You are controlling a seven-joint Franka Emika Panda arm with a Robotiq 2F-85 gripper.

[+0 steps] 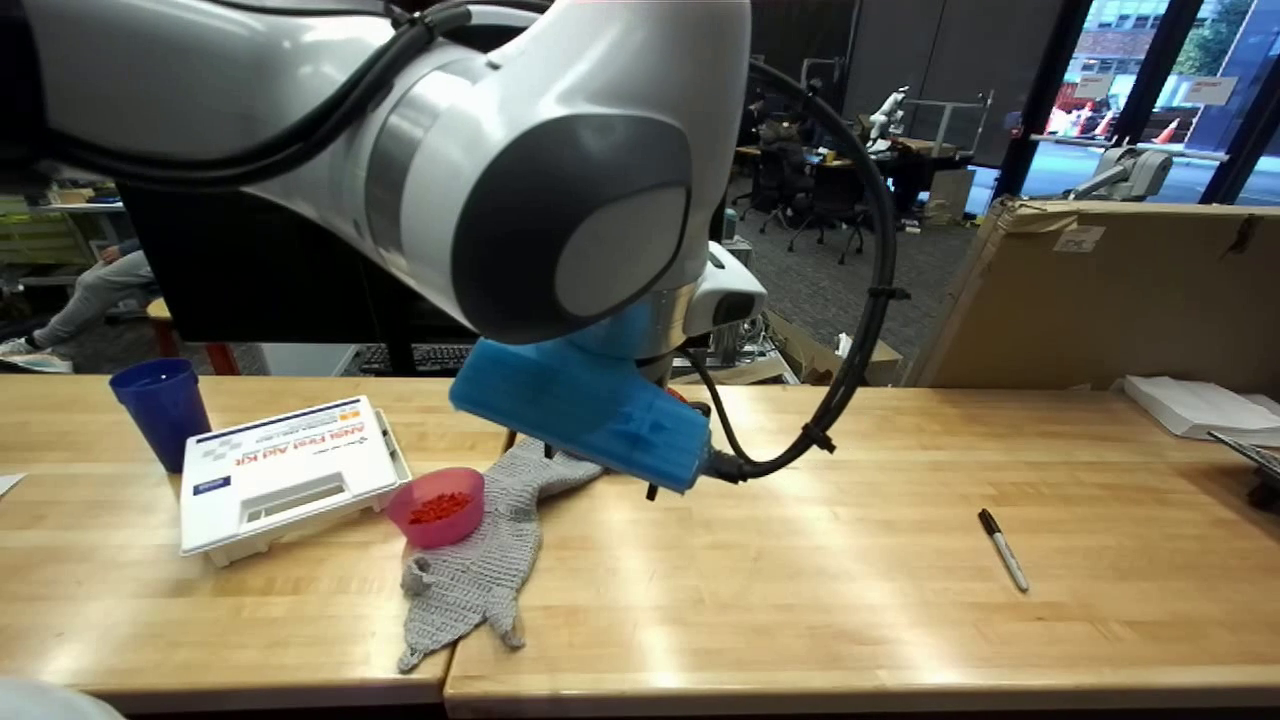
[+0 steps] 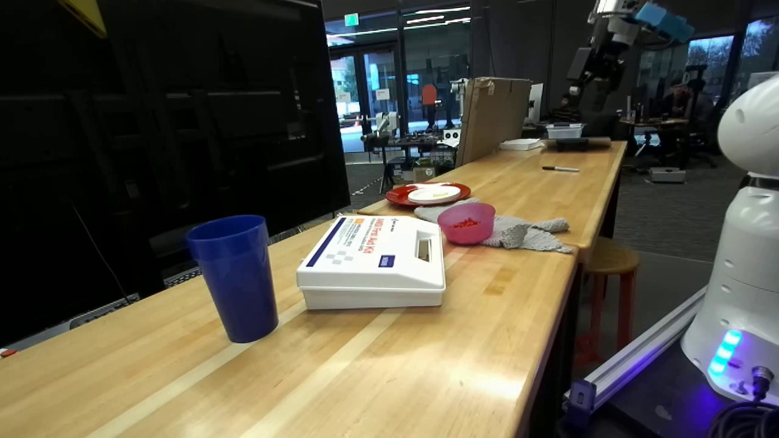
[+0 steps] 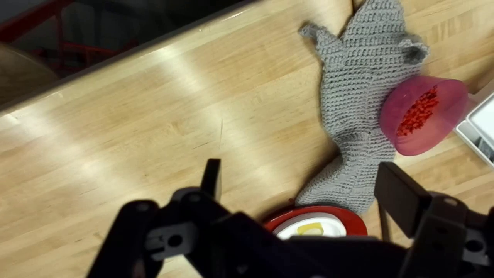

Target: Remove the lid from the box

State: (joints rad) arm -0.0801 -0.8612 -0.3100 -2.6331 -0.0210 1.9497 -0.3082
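A white first aid kit case (image 1: 290, 470) lies on the table, and it also shows in an exterior view (image 2: 374, 267). Its white cover with red and blue print rests on its base; I cannot tell whether it is fully shut. In the wrist view, a corner of the case (image 3: 487, 117) shows at the right edge, with a grey strip between cover and base. No red-striped cardboard lid or blue-sided box shows. My gripper (image 3: 305, 184) is open and empty, above the table and well apart from the case. It also shows raised in an exterior view (image 2: 588, 97).
A pink bowl (image 1: 440, 520) of red bits stands beside the case on a grey knitted cloth (image 1: 480, 575). A blue cup (image 2: 234, 286) stands at the case's other side. A red plate (image 2: 401, 198) holds white plates. A marker (image 1: 1003, 550) and brown carton (image 1: 1110, 300) are farther along.
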